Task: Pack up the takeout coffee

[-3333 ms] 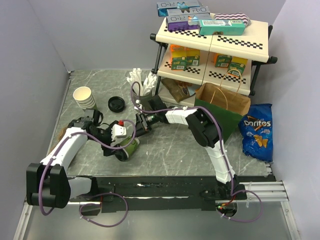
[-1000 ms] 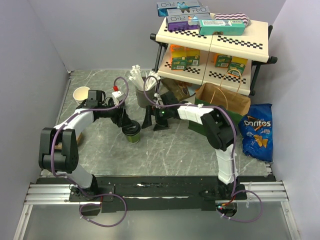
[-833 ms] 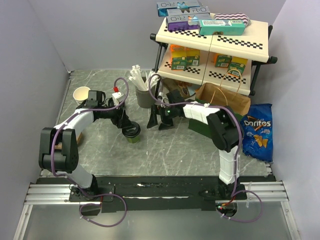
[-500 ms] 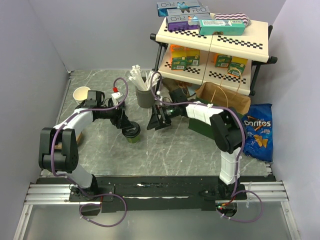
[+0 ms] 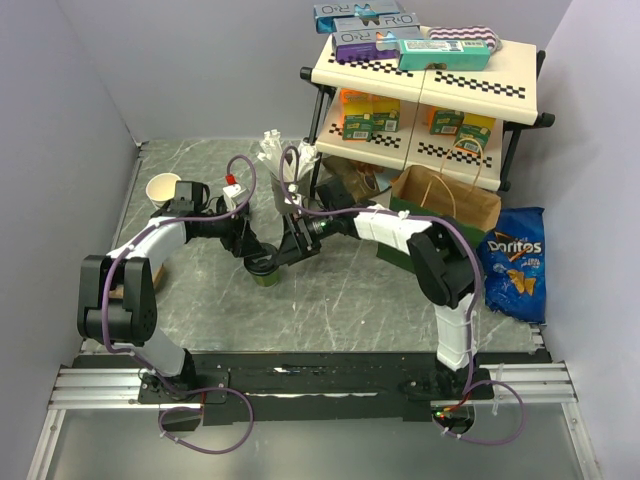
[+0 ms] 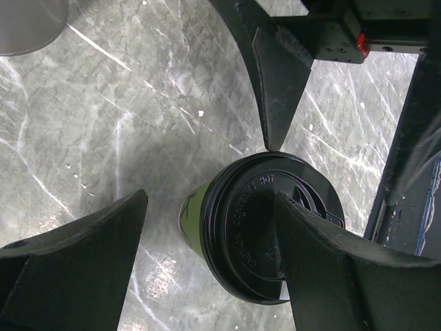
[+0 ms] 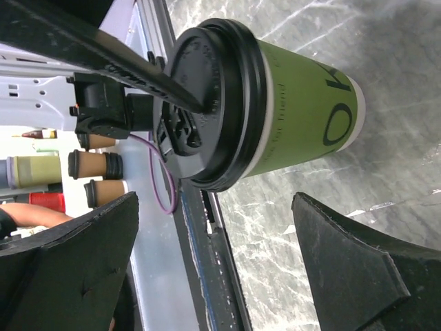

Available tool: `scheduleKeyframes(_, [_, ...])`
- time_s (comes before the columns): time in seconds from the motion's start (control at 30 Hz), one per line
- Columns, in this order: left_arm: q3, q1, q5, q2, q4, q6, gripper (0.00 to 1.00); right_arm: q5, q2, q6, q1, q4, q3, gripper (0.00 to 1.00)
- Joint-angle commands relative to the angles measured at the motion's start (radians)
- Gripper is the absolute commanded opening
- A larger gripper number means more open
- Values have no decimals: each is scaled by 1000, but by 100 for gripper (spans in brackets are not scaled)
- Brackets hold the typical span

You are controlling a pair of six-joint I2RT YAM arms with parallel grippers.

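1. Grey marbled table point(image 5: 340, 300) under everything.
2. Three-tier shelf rack point(image 5: 430, 75) at the far right, stacked with boxes.
3. Brown paper bag point(image 5: 447, 198) standing open just in front of the rack.
4. Right gripper point(image 7: 215, 200), spread wide, flanking the takeout coffee point(image 7: 303, 103) with no visible contact.
5. Left gripper point(image 6: 210, 207), jaws wide: one finger clear of the cup wall, the other over the lid's edge. Touching or not, cannot tell.
6. Takeout coffee, lidded and upright on the table left of centre, between both grippers.
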Motion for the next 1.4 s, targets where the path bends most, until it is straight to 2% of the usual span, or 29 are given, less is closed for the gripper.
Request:
scheduleKeyframes(0.0, [-5,4,-9,-9,-3,12,80,-18,28,7,3,22,43,96])
scheduleKeyframes(0.2, [-1,4,-9,-1,-8,15,80,-31,64,33,4,45,55,88])
scheduleKeyframes(0.5, [-1,8,-7,10,-11,17,80,-20,105,51,4,40,78,85])
scheduleKeyframes(0.8, [-11,10,-1,20,-16,21,80,-8,140,160,-3,56,37,85])
scheduleKeyframes(1.0, [-24,10,-29,36,6,2,79,34,160,162,-16,0,17,85])
scheduleKeyframes(1.37, [-30,25,-46,88,38,-31,78,63,179,116,-23,-62,-22,77])
